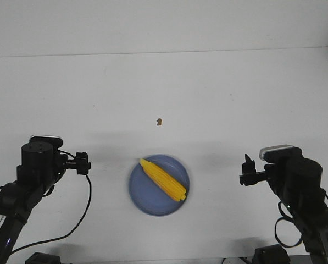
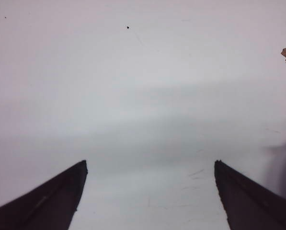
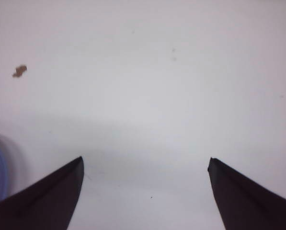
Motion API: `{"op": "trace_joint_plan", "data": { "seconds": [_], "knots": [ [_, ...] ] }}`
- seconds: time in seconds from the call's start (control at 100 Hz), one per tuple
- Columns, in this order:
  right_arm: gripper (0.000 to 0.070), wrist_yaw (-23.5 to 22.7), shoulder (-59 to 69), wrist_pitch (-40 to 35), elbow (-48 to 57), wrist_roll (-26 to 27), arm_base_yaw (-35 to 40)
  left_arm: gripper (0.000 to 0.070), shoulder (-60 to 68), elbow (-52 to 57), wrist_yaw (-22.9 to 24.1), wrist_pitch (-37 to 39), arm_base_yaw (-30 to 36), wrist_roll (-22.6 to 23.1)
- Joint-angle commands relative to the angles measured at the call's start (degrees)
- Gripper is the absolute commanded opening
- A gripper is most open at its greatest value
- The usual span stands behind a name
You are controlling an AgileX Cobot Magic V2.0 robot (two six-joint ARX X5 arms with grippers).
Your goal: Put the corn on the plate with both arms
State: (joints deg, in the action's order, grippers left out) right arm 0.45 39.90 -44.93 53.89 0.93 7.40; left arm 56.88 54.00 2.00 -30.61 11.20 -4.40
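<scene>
Over bare table (image 2: 143, 96), both tools agape, empty.

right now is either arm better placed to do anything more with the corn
Neither. The corn already lies on the plate, and the left gripper and right gripper are both open, empty, apart from the plate on opposite sides.

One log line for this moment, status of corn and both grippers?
corn: lying on plate | left gripper: open, empty | right gripper: open, empty
</scene>
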Motion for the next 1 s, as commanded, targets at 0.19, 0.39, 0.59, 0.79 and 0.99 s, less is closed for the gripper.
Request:
{"op": "trace_joint_plan", "data": {
  "seconds": [0.19,0.39,0.59,0.79,0.99],
  "knots": [
    [0.0546,1.0,-8.2,2.3,-4.2,1.0,-0.3,0.054,-5.1,0.6,0.9,0.4,0.0,-1.5],
    [0.0546,1.5,-13.4,4.0,-9.8,1.0,-0.3,0.054,-13.6,-5.6,2.8,4.4,0.0,-2.2],
    [0.0545,1.3,-18.7,8.7,-16.7,2.7,-0.2,0.054,-22.3,-15.1,4.2,6.0,0.0,-4.9],
    [0.0543,0.5,-22.2,12.0,-18.7,3.2,-0.2,0.054,-27.7,-16.5,4.7,6.3,0.0,-5.2],
    [0.0511,0.5,-22.7,11.9,-18.7,3.2,-0.2,0.054,-28.4,-16.5,4.7,6.4,0.0,-5.3]
  ]
}}
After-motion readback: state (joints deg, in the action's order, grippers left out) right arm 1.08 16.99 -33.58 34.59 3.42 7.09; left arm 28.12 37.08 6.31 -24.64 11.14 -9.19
